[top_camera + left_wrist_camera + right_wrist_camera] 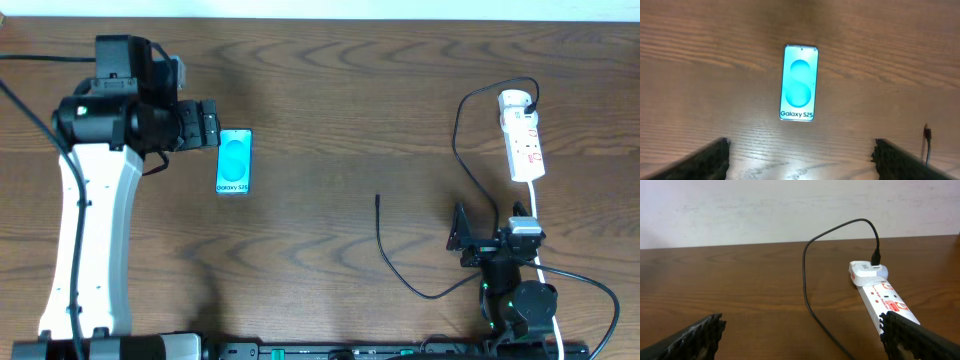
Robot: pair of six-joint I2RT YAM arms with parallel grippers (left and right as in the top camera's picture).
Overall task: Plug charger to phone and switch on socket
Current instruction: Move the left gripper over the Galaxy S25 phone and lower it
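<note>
We see the phone lying flat on the worktop, screen up and lit, in the upper left of the overhead view. The left end effector is just to the left of it, its fingers spread wide with nothing between them. In the left wrist view the phone lies ahead of the gap, untouched. The socket lies at the upper right, with the charger plugged in at its top end. From there the charger loops down the frame and curls across to the middle, where its free tip rests on bare wood, well apart from the phone. The right end effector, at lower right below the socket, is spread apart and empty.
</note>
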